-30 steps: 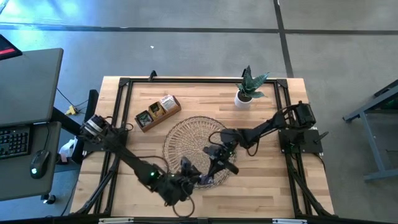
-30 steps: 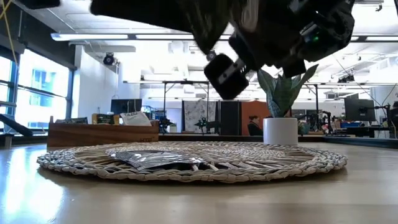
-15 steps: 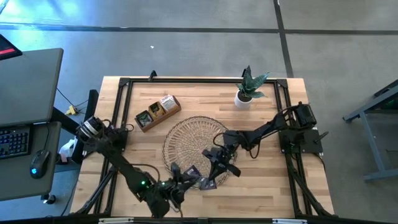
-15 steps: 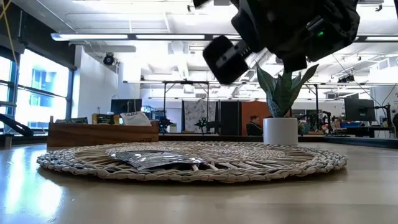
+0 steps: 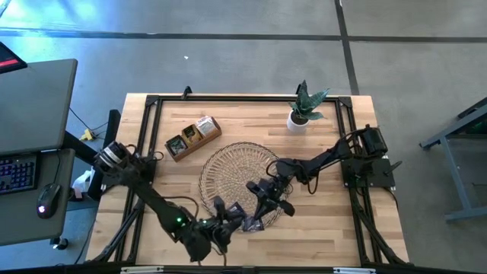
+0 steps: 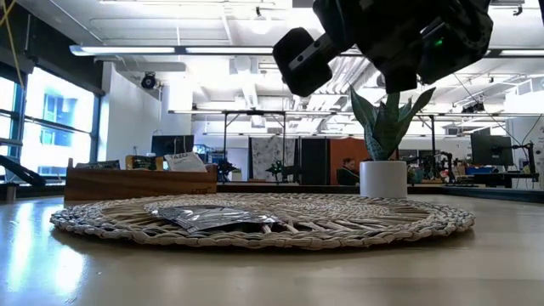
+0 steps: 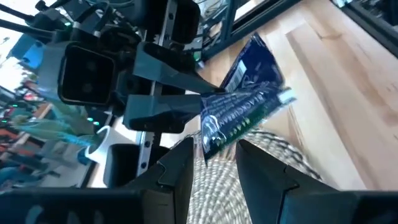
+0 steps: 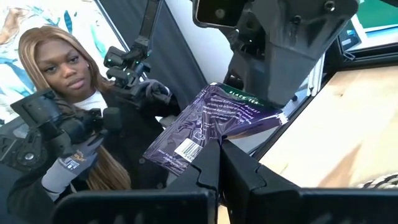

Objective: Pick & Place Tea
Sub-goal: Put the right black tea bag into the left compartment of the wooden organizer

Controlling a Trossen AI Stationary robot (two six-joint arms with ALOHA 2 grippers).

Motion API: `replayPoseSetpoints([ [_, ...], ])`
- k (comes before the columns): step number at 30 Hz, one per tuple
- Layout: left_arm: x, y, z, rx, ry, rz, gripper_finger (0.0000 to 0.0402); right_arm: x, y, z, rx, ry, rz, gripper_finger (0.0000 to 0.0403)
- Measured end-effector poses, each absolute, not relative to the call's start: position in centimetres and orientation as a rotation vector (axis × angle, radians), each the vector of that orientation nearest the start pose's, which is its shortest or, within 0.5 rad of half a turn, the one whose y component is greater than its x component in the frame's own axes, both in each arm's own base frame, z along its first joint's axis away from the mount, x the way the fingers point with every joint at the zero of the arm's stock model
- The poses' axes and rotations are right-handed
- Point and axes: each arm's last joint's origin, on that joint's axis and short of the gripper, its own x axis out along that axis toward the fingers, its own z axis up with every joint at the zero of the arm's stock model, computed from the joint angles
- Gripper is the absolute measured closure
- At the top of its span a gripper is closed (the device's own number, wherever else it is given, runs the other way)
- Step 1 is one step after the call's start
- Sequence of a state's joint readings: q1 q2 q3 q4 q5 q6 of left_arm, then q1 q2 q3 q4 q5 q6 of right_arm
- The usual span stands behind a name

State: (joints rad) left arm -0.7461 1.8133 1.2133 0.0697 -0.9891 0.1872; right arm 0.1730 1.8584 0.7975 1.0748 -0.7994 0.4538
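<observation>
- Above the near edge of the woven tray (image 5: 228, 164), both grippers meet over the counter (image 5: 335, 221), lifted clear of the surface.
- Right gripper (image 8: 219, 155): its jaws are closed tight on one corner of a dark purple tea sachet (image 8: 208, 124), which hangs in the air with its barcode label showing.
- Left gripper (image 7: 211, 155): its jaws stand apart on either side of the same sachet (image 7: 245, 112); whether its fingers (image 7: 177, 171) actually press the sachet cannot be told, so it does not show as a grip.
- From above, the sachet (image 5: 252, 222) sits between the left gripper (image 5: 228, 221) and the right gripper (image 5: 262, 207), just past the tray's near rim.
- At counter height, dark arm parts fill the top of the picture and the held sachet is hidden.
- Another silvery grey sachet (image 6: 212, 217) lies flat on the woven tray (image 6: 382, 228), near its left part in the level view.
- A wooden compartment box (image 5: 192, 137) stands at the far left of the tray, with packets standing in it; it also shows behind the tray in the low view (image 6: 140, 181).
- A potted plant (image 5: 304, 106) in a white pot stands near the counter's far right corner.
- Beyond the counter, the right wrist view shows a person (image 8: 68, 124) in dark clothes holding dark handles in gloved hands.
</observation>
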Motion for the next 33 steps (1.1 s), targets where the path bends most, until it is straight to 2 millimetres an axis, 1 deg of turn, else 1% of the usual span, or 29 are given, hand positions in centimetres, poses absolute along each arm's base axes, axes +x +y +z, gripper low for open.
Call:
replayPoseSetpoints([
  [5, 31.0, -24.3, 22.9, 0.571, 0.375, 0.154, 0.0284, 34.6, 8.2, 17.3, 0.406, 0.204, 0.959, 0.0400],
  [7, 31.0, -24.4, 22.9, 0.577, 0.374, 0.140, 0.0292, 34.6, 8.1, 17.3, 0.406, 0.203, 0.956, 0.0401],
  [9, 31.1, -24.3, 22.8, 0.581, 0.377, 0.143, 0.0310, 34.6, 8.1, 17.3, 0.406, 0.202, 0.951, 0.0398],
  [14, 31.1, -24.3, 22.8, 0.576, 0.378, 0.138, 0.0385, 34.6, 8.1, 17.3, 0.406, 0.203, 0.951, 0.0385],
  [15, 31.1, -24.3, 22.8, 0.575, 0.378, 0.138, 0.0392, 34.6, 8.1, 17.3, 0.407, 0.205, 0.951, 0.0383],
  [20, 31.1, -24.3, 22.8, 0.575, 0.378, 0.135, 0.0386, 34.6, 8.1, 16.8, 0.468, 0.284, 0.926, 0.0364],
  [23, 31.1, -24.3, 22.8, 0.573, 0.379, 0.131, 0.0397, 34.7, 8.1, 16.3, 0.479, 0.325, 0.879, 0.0339],
  [26, 31.1, -24.3, 22.8, 0.539, 0.376, 0.137, 0.0398, 34.7, 8.0, 16.1, 0.477, 0.342, 0.866, 0.0309],
  [30, 31.0, -24.0, 22.9, 0.462, 0.368, 0.218, 0.0400, 34.9, 7.1, 16.2, 0.496, 0.337, 0.856, 0.0276],
  [33, 30.4, -23.5, 23.6, 0.405, 0.380, 0.255, 0.0400, 35.1, 5.9, 16.2, 0.498, 0.326, 0.829, 0.0262],
])
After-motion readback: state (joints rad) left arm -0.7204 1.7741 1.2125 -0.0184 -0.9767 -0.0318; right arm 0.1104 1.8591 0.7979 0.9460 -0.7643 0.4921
